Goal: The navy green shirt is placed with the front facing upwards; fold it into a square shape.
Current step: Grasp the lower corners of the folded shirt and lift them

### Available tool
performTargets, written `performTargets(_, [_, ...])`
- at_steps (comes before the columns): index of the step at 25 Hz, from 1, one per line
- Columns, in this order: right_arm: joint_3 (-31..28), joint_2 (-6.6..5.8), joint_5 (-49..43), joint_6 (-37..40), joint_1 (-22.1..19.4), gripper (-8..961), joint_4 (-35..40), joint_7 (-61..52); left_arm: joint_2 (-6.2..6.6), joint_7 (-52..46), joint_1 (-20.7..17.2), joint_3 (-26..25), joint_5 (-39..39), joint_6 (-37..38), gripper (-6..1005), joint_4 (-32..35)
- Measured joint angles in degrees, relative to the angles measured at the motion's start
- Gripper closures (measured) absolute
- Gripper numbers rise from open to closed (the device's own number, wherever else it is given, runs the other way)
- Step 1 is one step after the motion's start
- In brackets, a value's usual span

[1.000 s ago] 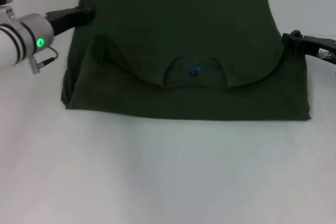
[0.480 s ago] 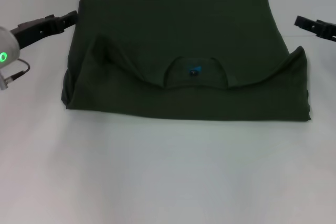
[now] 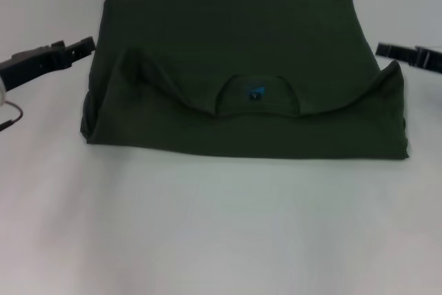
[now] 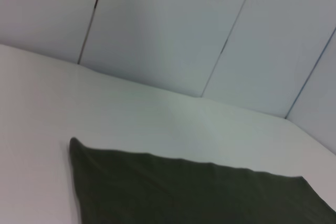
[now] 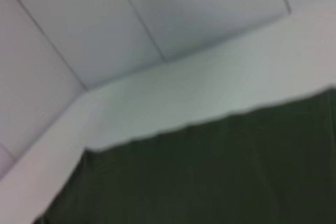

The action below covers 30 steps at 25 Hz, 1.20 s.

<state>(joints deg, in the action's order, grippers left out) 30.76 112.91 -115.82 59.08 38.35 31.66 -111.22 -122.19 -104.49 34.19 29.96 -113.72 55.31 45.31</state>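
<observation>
Head view shows the navy green shirt [image 3: 242, 74] lying on the white counter [image 3: 221, 226], already doubled over into a wide band, with the collar and its small blue mark [image 3: 256, 92] facing up in the middle. The left gripper [image 3: 86, 46] hangs just off the shirt's left edge, not touching it; the right gripper [image 3: 384, 50] sits just beside the raised right corner of the folded layer. Whether either gripper's fingers are apart or together, I cannot tell.

The cloth looks soft, light and limp. It will likely sag and drag rather than hold a line, so each side probably wants a pinch through both layers at the edge nearest its gripper, then a carry inward toward the collar. The left side is bunched into a loose ridge [image 3: 135, 63], which could slip or fold unevenly.

Nothing else lies on the counter between gripper and shirt. Pale wall panels [image 4: 168, 30] stand beyond the shirt's far edge.
</observation>
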Motion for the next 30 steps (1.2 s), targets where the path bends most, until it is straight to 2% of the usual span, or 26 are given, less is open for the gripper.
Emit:
performTargets(3, [2.54,-0.44,-3.03,1.34,-1.01,242,2.00,-5.91,-0.10,-0.15,-1.75,-0.27,0.02,2.37,315,1.79])
performTargets(8, [3.21,-0.79,-7.81,1.18,-0.93,247,2.50,-11.15,-1.05,0.24,-4.14,-0.08,-0.08,6.48,315,5.13])
performTargets(17, [3.37,-0.82,-9.22,-0.51,-0.77,246,2.23,-13.20,-1.37,0.51,-6.86,-0.13,-0.42,8.43,315,6.76])
performTargets(25, [3.49,-2.14,-10.92,5.52,-2.01,246,2.46,-14.32,-1.41,1.05,-9.34,-0.23,-1.31,11.08,316,7.53])
performTargets(30, [3.25,-2.20,-12.13,7.29,-3.46,247,2.99,-14.95,-1.60,1.29,-10.80,-0.16,-3.69,12.82,316,8.32])
